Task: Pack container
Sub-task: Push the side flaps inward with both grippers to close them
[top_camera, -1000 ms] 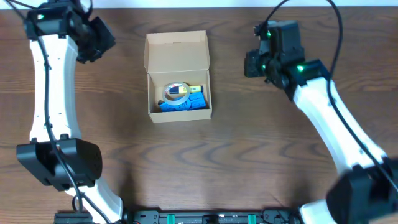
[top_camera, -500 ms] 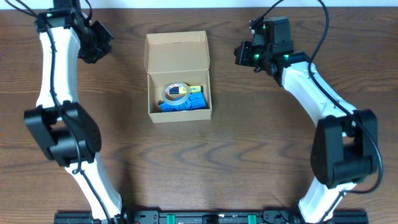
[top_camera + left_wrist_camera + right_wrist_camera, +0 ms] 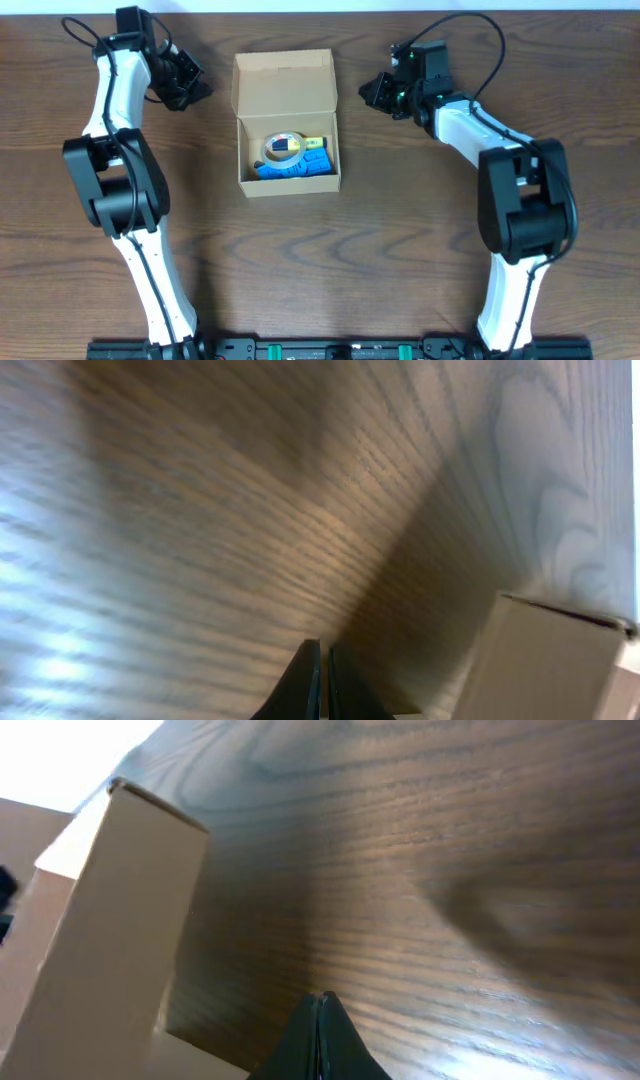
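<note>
The tan cardboard container (image 3: 286, 85) sits open at the table's back middle, its flap lid standing up at the far side. Inside lie a roll of tape (image 3: 283, 148) and blue items (image 3: 300, 166). My left gripper (image 3: 198, 88) is shut and empty, just left of the lid. My right gripper (image 3: 368, 90) is shut and empty, just right of the lid. The left wrist view shows shut fingers (image 3: 323, 660) over bare wood with the box corner (image 3: 545, 660) at lower right. The right wrist view shows shut fingers (image 3: 322, 1005) with the box wall (image 3: 110, 920) at left.
The dark wooden table (image 3: 400, 250) runs around the box. Its far edge lies close behind both grippers. Black cables loop above both arms.
Both grippers have swung inward toward the container's lid, the left moving right and the right moving left. The box and its contents have not moved.
</note>
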Robot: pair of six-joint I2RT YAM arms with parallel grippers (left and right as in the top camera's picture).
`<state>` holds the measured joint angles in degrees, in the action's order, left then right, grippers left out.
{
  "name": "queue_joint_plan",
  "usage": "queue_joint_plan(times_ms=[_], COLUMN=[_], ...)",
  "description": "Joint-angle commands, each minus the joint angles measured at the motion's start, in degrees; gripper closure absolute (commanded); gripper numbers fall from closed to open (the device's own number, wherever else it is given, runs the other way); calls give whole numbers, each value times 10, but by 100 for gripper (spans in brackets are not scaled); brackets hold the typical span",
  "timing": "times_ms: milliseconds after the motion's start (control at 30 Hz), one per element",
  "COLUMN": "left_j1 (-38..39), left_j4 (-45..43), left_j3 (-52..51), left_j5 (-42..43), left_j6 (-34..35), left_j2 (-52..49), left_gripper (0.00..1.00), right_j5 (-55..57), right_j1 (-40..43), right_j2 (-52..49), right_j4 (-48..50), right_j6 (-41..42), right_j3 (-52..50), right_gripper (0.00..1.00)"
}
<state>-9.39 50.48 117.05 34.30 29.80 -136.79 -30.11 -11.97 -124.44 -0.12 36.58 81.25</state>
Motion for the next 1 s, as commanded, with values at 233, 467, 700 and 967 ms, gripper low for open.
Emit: queue_joint_plan(times_ms=[233,467,700,967], left_j1=[14,39,49,41], left_j4=[-24,-28,-28,-23], left_j3=[8,8,8,13], left_j5=[101,104,119,140], left_j6=[15,10,1,-27], left_j2=[-54,-58,-58,-58], left_gripper=[95,95,95,95], right_j5=[-64,-64,-69,-97], right_j1=[-12,-35,-47,-45], right_j2=[-68,-88,-97,-97], right_j4=[97,106,107,103], right_j6=[104,103,80,34], right_j3=[17,43,91,135], right_gripper=[99,99,99,99])
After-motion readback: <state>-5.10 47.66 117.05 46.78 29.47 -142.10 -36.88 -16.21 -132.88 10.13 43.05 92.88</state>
